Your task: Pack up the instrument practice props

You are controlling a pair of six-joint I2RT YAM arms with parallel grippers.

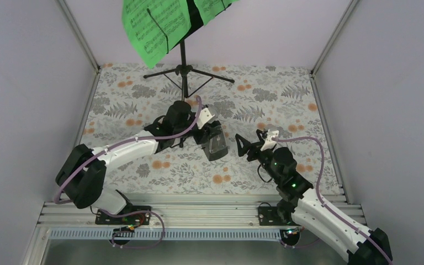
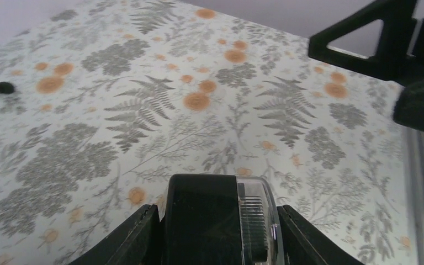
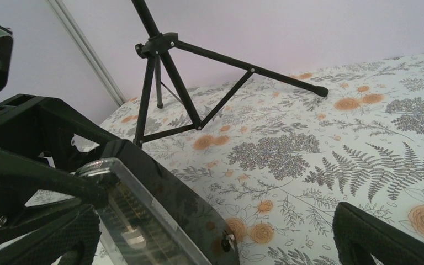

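Note:
The black tripod music stand [image 1: 184,69] stands at the back of the table. Bright green music sheets [image 1: 154,25] lie on its desk. The small dark metronome [image 1: 216,148] with a clear front is tilted over the middle of the mat. My left gripper [image 1: 212,137] is shut on it; in the left wrist view the metronome [image 2: 215,221] fills the space between the jaws of that gripper [image 2: 216,232]. My right gripper [image 1: 242,148] is open and empty just right of the metronome. In the right wrist view the metronome [image 3: 160,210] sits by the left finger of my right gripper [image 3: 221,243], and the tripod legs [image 3: 168,77] show behind.
The floral mat [image 1: 265,105] covers the table. White walls with metal corner posts [image 1: 80,36] close in the left, back and right. A slotted metal rail [image 1: 199,212] runs along the near edge. The right gripper's finger frame [image 2: 375,44] shows in the left wrist view.

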